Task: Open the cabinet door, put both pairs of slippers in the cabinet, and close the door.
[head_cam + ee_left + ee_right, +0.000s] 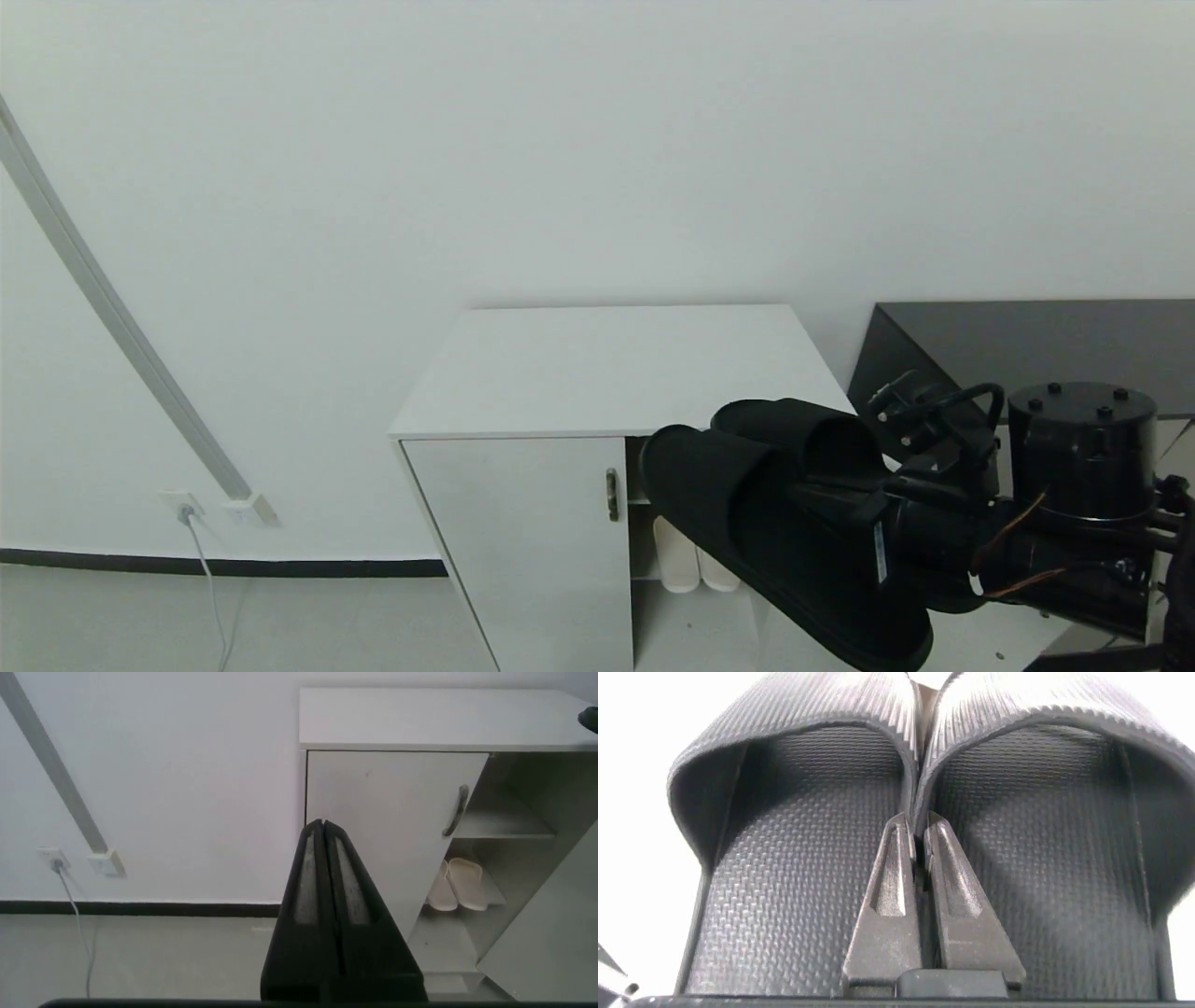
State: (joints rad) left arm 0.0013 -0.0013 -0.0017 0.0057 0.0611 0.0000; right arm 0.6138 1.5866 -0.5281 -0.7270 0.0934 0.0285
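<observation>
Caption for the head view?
Right gripper holds black slippers before the open cabinet, white slippers on its shelf.

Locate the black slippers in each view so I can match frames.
Head view: black slippers before the cabinet's open right side.
Left wrist view: dark tip level with the cabinet top, likely a toe.
Right wrist view: both straps side by side, right gripper shut between them.
Shared landmark: cabinet handle, head and left wrist views.

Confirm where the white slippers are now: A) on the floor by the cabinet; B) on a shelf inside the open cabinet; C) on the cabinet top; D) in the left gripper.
B: the white slippers lie side by side on a shelf in the open compartment of the white cabinet.
</observation>
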